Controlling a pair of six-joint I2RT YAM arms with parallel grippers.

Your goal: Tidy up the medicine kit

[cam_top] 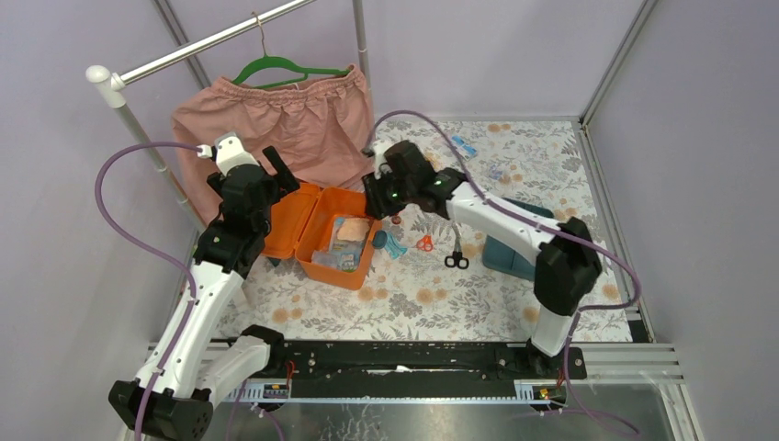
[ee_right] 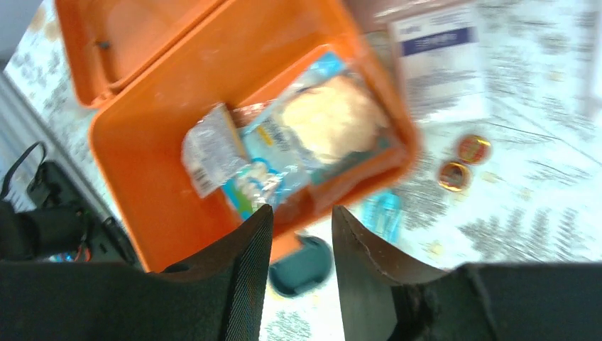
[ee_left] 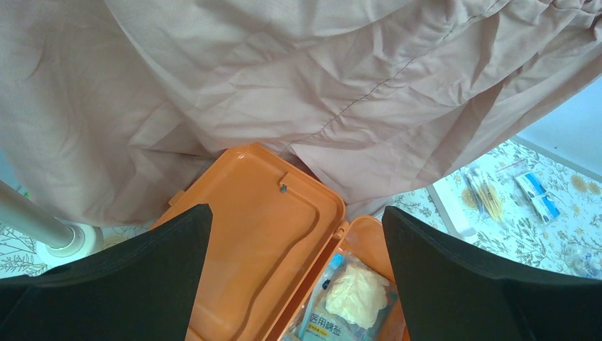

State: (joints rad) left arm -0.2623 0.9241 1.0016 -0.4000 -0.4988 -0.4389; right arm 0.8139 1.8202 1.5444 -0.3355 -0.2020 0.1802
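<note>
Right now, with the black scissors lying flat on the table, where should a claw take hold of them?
Probably across the thin blades of the black scissors, just beyond the handle loops, coming straight down from above. They lie flat on the table with the handles toward the arm bases, so fingers closing from left and right would span the narrowest part.

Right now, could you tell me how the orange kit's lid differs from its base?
The lid is bare inside, while the base holds sealed packets, among them a cotton pack. The lid is swung open toward the left arm, its far edge against the hanging pink garment. The base sits toward the right arm. Both are the same orange plastic, joined along one edge.
</note>
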